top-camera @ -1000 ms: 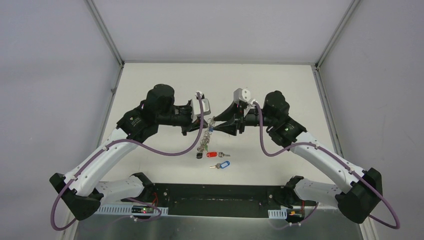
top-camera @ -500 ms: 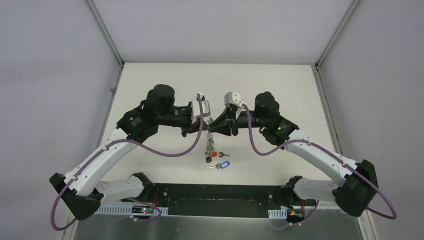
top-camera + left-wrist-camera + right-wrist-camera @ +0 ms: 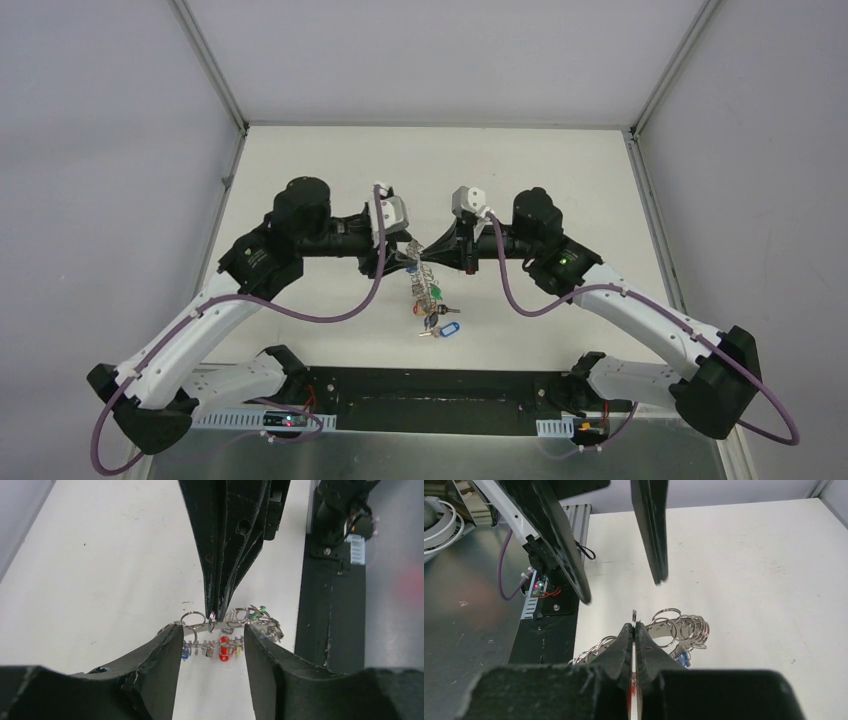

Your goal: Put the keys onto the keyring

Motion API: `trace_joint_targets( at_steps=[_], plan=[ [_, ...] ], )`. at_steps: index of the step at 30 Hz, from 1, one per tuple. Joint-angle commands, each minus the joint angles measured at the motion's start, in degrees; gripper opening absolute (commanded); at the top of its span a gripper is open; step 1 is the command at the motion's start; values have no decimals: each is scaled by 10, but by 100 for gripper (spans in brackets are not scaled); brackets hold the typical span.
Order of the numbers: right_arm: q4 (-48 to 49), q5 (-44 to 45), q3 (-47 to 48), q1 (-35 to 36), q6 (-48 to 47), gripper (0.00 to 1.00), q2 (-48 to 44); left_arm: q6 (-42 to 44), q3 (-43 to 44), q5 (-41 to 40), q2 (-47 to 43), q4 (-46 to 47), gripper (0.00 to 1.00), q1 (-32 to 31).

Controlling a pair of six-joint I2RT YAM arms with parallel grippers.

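Keys (image 3: 446,328) on table (image 3: 330,170), nearest the bases, just beneath hanging keyring (image 3: 200,627). Right gripper (image 3: 635,626) pinches keyring rim. Left gripper (image 3: 212,630) jaws spread, flanking ring's long axis. Both arms about equally near keys.

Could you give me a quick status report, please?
Left gripper open, straddling keyring. Right gripper shut on keyring. Blue-tagged key lying on table. Nothing blocking.

White table (image 3: 560,170), blue-tagged key (image 3: 447,328) flat on it
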Motion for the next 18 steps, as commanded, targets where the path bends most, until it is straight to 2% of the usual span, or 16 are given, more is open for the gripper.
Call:
trace_joint_targets(
  at_steps=[1, 3, 6, 11, 13, 15, 18],
  plan=[
    [79, 11, -17, 1, 8, 0, -39, -80, -68, -42, -81, 149, 55, -6],
    [98, -2, -21, 1, 12, 0, -45, -109, -116, -43, -109, 217, 55, -6],
    [119, -23, -23, 1, 19, 0, -51, -155, -170, -34, -140, 302, 44, -6],
    [157, -38, -27, 0, 41, 0, -60, -221, -242, -22, -168, 437, 37, -6],
    [175, -41, -30, 1, 52, 0, -64, -237, -265, -19, -173, 475, 34, -6],
    [189, -41, -30, 1, 60, 0, -66, -248, -283, -16, -174, 502, 27, -6],
    [196, -43, -28, 0, 70, 0, -67, -266, -299, -16, -175, 522, 25, -6]
  ],
)
